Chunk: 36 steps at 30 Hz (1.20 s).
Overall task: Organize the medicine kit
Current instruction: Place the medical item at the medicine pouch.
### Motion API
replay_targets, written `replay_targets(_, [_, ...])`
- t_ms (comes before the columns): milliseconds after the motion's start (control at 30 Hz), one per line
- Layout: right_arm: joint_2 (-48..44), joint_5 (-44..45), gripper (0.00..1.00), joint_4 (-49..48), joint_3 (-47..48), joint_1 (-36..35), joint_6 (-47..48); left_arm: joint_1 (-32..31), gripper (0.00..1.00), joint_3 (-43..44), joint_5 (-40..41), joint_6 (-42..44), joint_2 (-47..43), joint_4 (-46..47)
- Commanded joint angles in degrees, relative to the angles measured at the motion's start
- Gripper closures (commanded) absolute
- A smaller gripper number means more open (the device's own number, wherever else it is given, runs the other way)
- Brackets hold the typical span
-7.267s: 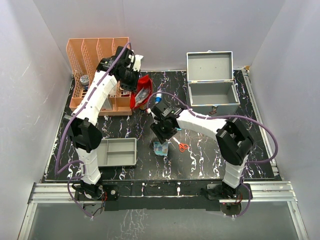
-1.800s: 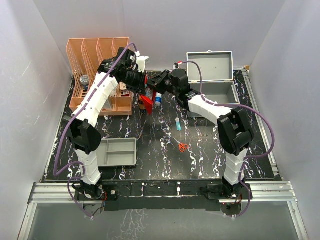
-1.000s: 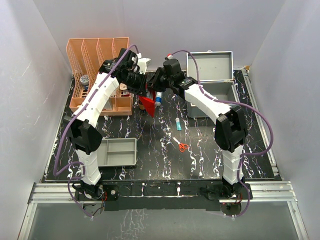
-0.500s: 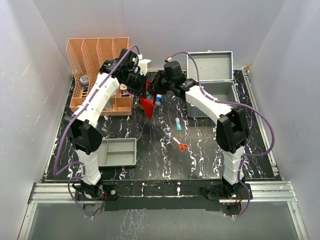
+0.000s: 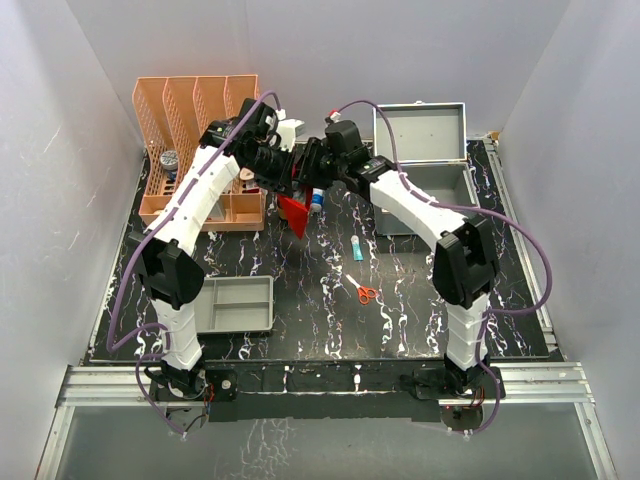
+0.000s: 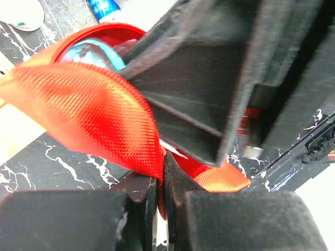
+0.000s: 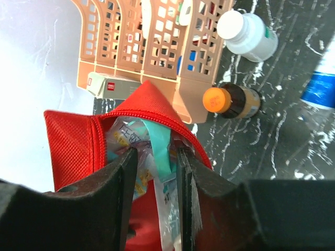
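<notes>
**Packet reaches the pouch mouth and the right jaws loosen**

The silver-grey rectangular metal medicine kit (image 5: 420, 190) stands at the far right with its lid raised, the right arm reaching across its front left corner. Nothing about it has changed. The work is just left of centre, beside the orange slotted plastic rack (image 5: 190, 120).

The red fabric zip pouch (image 5: 294, 208) hangs there as before, with the left gripper (image 6: 159, 178) clamped on a fold of its fabric. A few seconds ago the right arm was low over mid-table, above a clear plastic packet with a teal strip (image 7: 159, 157). The packet is gone from that spot and now stands in the pouch's open mouth. The right gripper (image 7: 156, 151) straddles it with its jaws narrowly apart, and the packet looks loose between them, so I judge a release is under way.

For the task, one loose item is nearly stowed in the pouch, and the pouch itself is not yet in the kit. The red-handled scissors (image 5: 366, 293) and a small teal tube (image 5: 357, 247) lie out on mid-table.
</notes>
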State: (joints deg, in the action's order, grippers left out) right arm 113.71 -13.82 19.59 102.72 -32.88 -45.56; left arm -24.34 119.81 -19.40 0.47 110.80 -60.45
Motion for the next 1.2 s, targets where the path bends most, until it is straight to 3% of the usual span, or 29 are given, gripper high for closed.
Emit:
replay_targets(0, [-9.27,5.08,0.66,2.92,-1.67,1.05,3.96,-0.36,1.00,-0.38,-1.55,1.18,-1.82,0.32])
replay_targets(200, [-17.97,9.65,0.67,6.35,-5.46,3.95,5.79,-0.36,1.00,0.29,-3.04,2.26,-0.76,-0.20])
replay_targets(400, [-17.95,9.32,0.74,9.23,-4.83,4.50,7.75,-0.45,1.00,3.86,-3.58,2.43,1.89,-0.41])
replay_targets(600, [-14.41,7.35,0.89,12.01,0.24,2.37,8.53,-0.47,1.00,5.49,-3.01,2.27,3.35,-0.54])
replay_targets(1033, [-5.74,9.87,0.89,11.91,2.36,-0.95,9.71,-0.45,1.00,6.46,-4.37,1.63,3.88,-0.80])
replay_targets(1167, [-0.77,12.23,0.89,12.75,7.21,-0.97,11.03,-0.45,1.00,6.77,-5.50,1.94,3.81,-1.59])
